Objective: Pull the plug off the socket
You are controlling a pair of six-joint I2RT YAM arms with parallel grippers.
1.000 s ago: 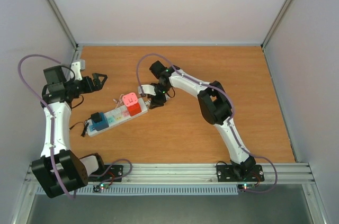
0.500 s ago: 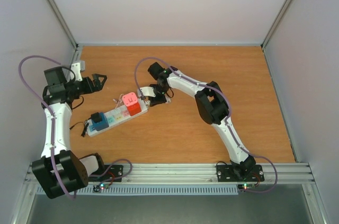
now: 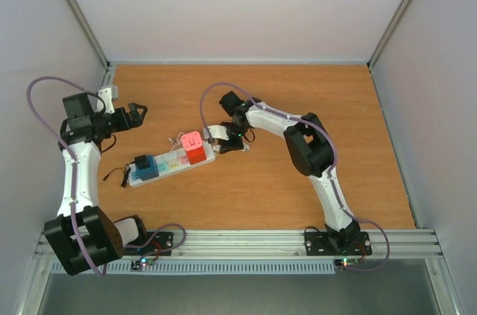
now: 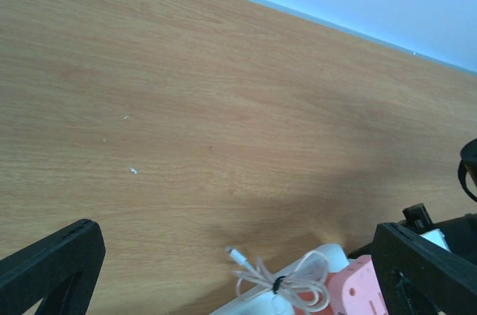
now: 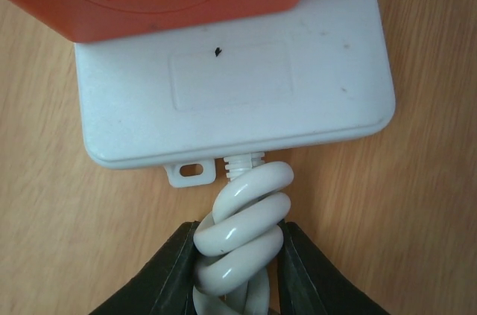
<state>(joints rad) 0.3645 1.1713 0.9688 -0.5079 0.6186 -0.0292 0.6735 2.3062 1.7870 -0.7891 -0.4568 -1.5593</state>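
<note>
pinching the cord (image 5: 246, 207) now, right claw (image 5: 239, 255); socket (image 5: 298, 54) shifted right

The right tool (image 5: 237, 257), seen with its jaws apart a second earlier, is now closed around the curly white cord (image 5: 242, 218) at the end of the socket (image 3: 173, 164). The socket is shifted slightly rightward across the tabletop (image 3: 298, 188). The red block (image 3: 195, 150) and blue block (image 3: 145, 167) on it are carried along.
</note>
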